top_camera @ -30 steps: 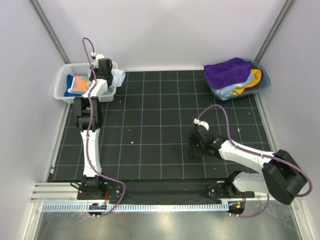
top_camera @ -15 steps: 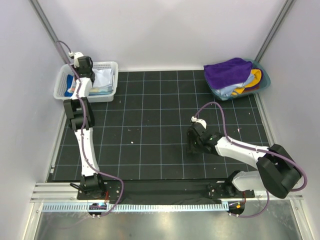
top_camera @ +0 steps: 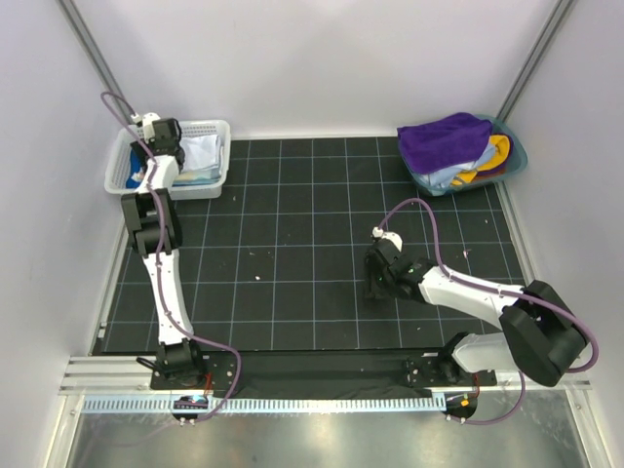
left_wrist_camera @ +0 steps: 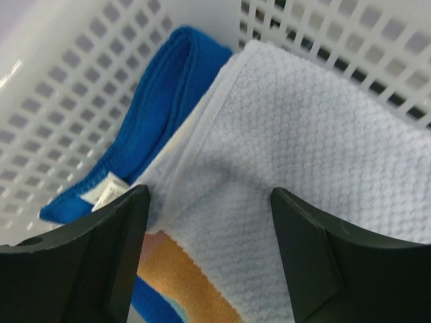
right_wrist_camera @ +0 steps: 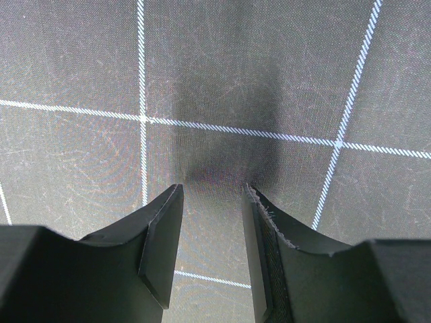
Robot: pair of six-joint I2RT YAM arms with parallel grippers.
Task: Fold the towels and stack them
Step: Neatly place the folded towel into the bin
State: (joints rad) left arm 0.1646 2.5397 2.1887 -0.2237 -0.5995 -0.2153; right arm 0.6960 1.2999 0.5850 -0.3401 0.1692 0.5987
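Note:
In the white mesh basket [top_camera: 216,129] at the back left lie folded towels: a white one [left_wrist_camera: 316,134] [top_camera: 202,151] on top, over a royal blue one [left_wrist_camera: 158,108] with a small white tag and an orange-and-blue patterned one [left_wrist_camera: 195,282]. My left gripper [left_wrist_camera: 210,202] [top_camera: 146,168] hangs open just above them, the white towel lying loose between its fingers. A purple towel [top_camera: 444,139] tops a heap of other towels in the teal tub [top_camera: 516,146] at the back right. My right gripper [right_wrist_camera: 212,195] [top_camera: 372,288] is open just over the bare mat.
The black gridded mat [top_camera: 292,224] covers the table between basket and tub. Grey walls close the left, back and right. Small white crumbs [top_camera: 255,276] lie on the mat. A metal rail [top_camera: 312,375] runs along the near edge by the arm bases.
My left arm has swung left over the basket and its gripper has opened, leaving the white towel lying on the stack. The right arm has barely shifted.

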